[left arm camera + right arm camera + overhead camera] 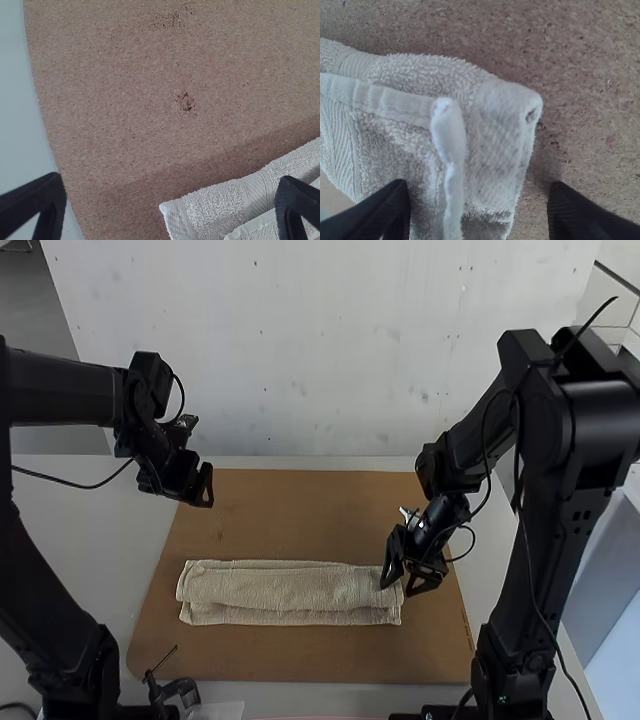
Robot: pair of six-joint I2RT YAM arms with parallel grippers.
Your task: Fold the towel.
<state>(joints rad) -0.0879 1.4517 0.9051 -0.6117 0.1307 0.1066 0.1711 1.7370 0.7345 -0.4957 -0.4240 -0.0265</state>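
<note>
Towel: a folded strip along the board's near edge. My right gripper, wide and empty, straddles its right edge—I should centre before closing. Left gripper: wide, empty, by the far-left corner.

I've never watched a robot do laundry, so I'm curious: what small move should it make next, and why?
Probably close the right gripper on the towel's right end. Its fingers stand apart, one over the cloth and the other over the brown board, with that edge between them. The towel lies in a long strip, so gripping there could start a fold across its length.
</note>
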